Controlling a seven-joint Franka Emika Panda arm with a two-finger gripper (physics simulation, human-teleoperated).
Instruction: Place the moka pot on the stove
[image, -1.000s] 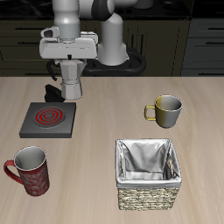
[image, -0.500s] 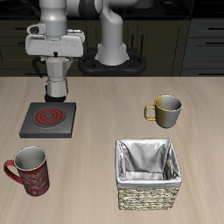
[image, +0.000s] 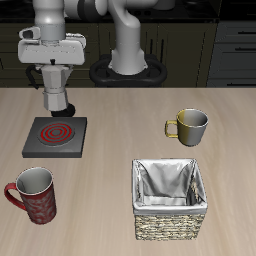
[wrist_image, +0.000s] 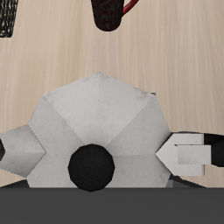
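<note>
The silver-grey moka pot hangs in the air just behind the back edge of the stove, a flat dark hotplate with red spiral rings. My gripper is shut on the pot from above. In the wrist view the pot's faceted lid with its dark knob fills the frame, and the pot's handle shows at the right. Pale wooden table shows under the pot there, and the stove is out of that view.
A red mug stands near the table's front edge, in front of the stove. An olive-metallic mug with a yellow handle sits across the table. A woven basket with grey lining stands in front of that mug.
The arm has carried the moka pot sideways along the back of the stove, away from the olive mug. The pot stays in the shut gripper. Nothing else moved.
</note>
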